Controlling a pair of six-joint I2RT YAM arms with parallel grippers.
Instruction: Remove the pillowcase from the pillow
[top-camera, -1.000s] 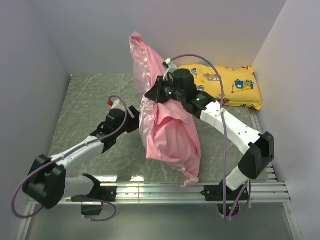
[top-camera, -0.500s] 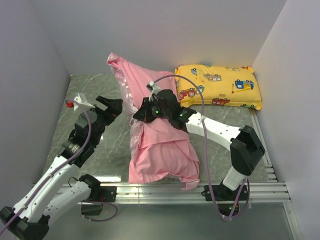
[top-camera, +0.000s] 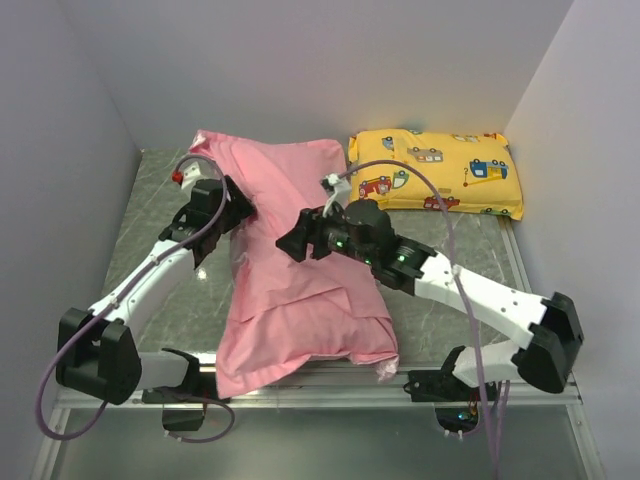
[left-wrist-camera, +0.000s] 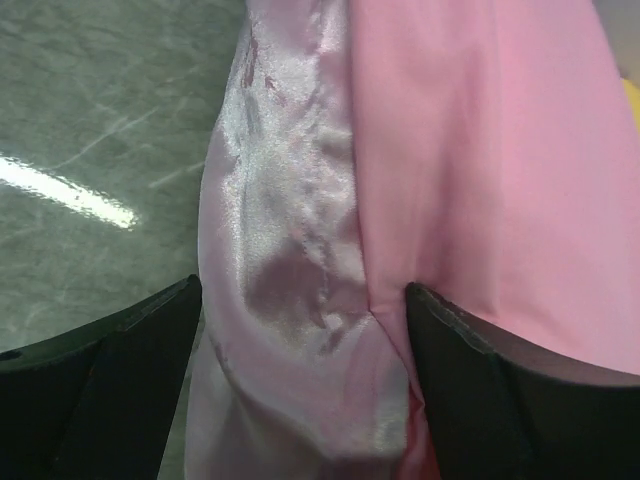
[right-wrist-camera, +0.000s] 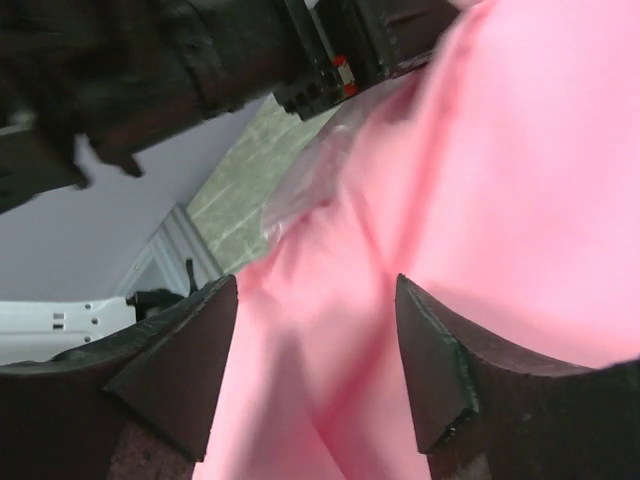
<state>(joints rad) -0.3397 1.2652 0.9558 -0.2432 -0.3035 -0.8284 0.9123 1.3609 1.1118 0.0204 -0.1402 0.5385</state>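
Observation:
The pink satin pillowcase (top-camera: 300, 290) lies flat and empty across the middle of the table, its near end reaching the front rail. The pillow is out of it. My left gripper (top-camera: 238, 205) sits at the case's far left edge. In the left wrist view it (left-wrist-camera: 303, 300) stands open, with the shiny flange (left-wrist-camera: 290, 250) bunched between its fingers. My right gripper (top-camera: 292, 243) hovers over the middle of the case. In the right wrist view it (right-wrist-camera: 316, 285) is open, with pink cloth (right-wrist-camera: 500, 200) below and nothing pinched.
A yellow vehicle-print pillow (top-camera: 440, 172) lies at the back right, close to the case's far corner. Grey walls close in the left, back and right. A metal rail (top-camera: 500, 385) runs along the front edge. Marbled tabletop (top-camera: 150, 200) shows on the left.
The pillowcase, held up and bunched a second ago, has dropped and now lies spread flat. My right gripper has opened and let it go. My left arm swung to its left edge.

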